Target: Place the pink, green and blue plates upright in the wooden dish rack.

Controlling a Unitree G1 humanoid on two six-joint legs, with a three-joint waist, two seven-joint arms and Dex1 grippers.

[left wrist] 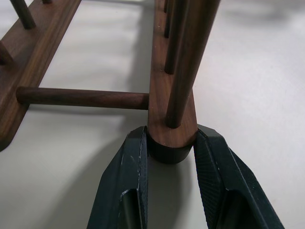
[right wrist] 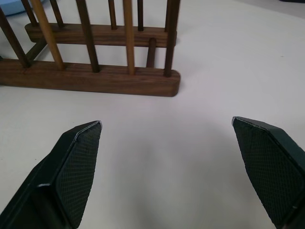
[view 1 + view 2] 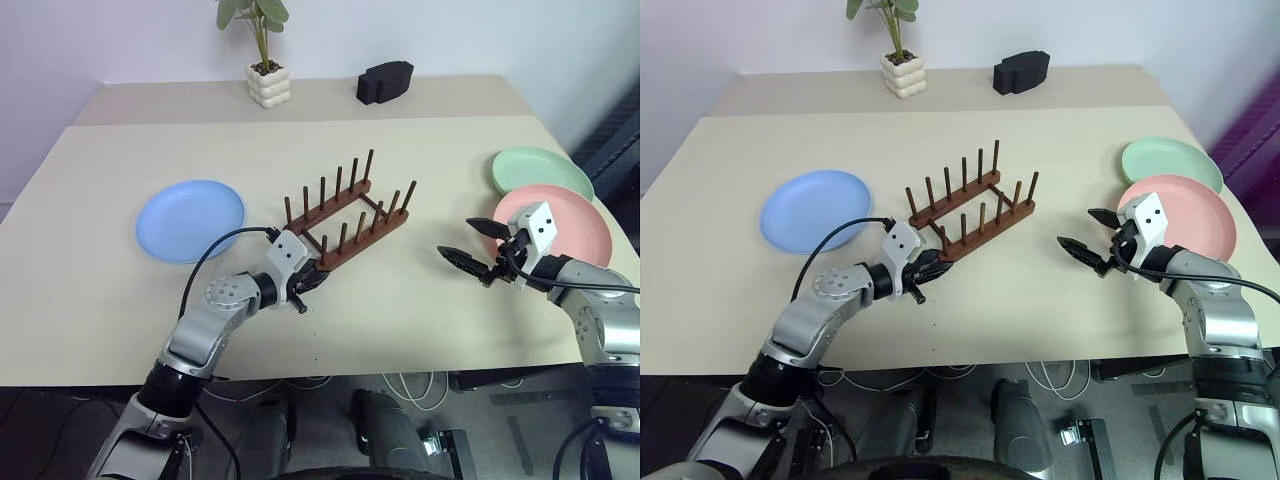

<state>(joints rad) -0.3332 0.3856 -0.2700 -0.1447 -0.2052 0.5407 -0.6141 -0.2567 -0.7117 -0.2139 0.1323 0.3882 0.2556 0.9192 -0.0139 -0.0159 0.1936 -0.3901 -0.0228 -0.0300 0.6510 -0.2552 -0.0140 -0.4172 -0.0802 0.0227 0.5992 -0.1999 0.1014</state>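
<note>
The wooden dish rack [image 3: 345,215] stands diagonally mid-table with nothing between its pegs. My left gripper [image 3: 310,283] is at its near end. In the left wrist view its fingers [image 1: 131,167] press both sides of one rail's rounded end [image 1: 171,129], so it is shut on the rack. The blue plate [image 3: 190,220] lies flat to the rack's left. The green plate [image 3: 540,170] and the pink plate [image 3: 575,225] lie flat at the right, the pink one nearer me. My right gripper [image 3: 458,240] hovers open between rack and pink plate, holding nothing.
A potted plant in a white pot [image 3: 268,85] and a black object [image 3: 385,80] sit on the far table. The front table edge [image 3: 400,370] runs just below both arms. Cables hang under it.
</note>
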